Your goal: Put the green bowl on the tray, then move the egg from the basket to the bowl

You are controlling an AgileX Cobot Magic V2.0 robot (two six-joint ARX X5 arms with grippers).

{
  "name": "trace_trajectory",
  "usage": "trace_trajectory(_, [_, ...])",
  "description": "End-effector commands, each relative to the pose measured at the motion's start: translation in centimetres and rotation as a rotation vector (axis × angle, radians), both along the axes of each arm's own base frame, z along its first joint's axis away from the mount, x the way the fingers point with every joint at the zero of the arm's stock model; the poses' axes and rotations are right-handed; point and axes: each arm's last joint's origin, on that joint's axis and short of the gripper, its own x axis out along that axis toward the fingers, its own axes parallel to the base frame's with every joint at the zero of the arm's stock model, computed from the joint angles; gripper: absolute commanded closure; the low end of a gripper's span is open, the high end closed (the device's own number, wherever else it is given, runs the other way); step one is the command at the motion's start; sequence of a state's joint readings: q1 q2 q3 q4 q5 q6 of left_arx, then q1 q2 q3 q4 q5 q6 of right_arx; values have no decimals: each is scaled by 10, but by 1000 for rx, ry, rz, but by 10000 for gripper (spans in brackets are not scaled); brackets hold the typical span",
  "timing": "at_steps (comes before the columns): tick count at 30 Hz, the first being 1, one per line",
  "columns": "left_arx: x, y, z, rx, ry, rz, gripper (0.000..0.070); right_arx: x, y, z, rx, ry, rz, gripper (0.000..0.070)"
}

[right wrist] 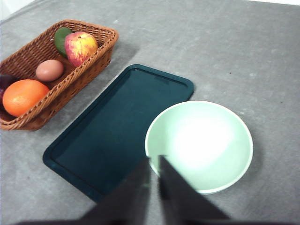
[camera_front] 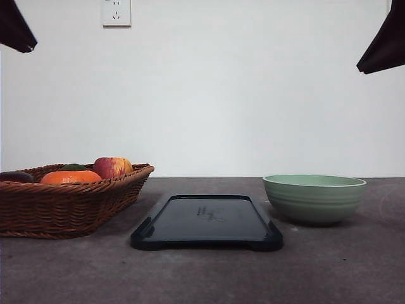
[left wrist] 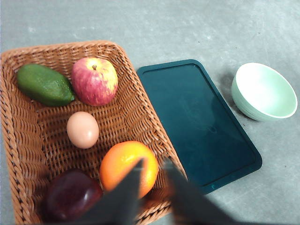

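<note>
The right gripper (right wrist: 154,168) hangs above the green bowl (right wrist: 199,145), fingers nearly pressed together; the left gripper (left wrist: 152,180), slightly spread, hangs over the basket (left wrist: 28,154). Seen from the front, the basket sits at nine o'clock of the empty tray (camera_front: 205,221), the bowl at three, just beside it. The bowl looks stiff, smooth and probably slippery, so pinching its rim seems best. The egg (left wrist: 82,129), pale and fragile, lies mid-basket and needs a gentle grip.

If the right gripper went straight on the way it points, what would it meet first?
Probably the near rim of the round pale green bowl, just ahead of the right gripper; depth is uncertain.
</note>
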State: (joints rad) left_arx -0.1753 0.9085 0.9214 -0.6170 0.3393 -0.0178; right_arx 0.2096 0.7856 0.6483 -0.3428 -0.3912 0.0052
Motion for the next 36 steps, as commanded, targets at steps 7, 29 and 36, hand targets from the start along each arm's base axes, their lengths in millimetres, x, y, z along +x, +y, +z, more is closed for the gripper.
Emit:
trace_trajectory(7, [1, -1, 7, 3, -34, -12, 304, 1, 1, 7, 31, 1, -22, 342])
trace_trajectory(29, [1, -1, 7, -2, -31, -8, 304, 74, 11, 29, -44, 400, -269, 370])
trace_trajectory(36, [1, -1, 7, -2, -31, -8, 304, 113, 13, 22, -72, 475, -288, 370])
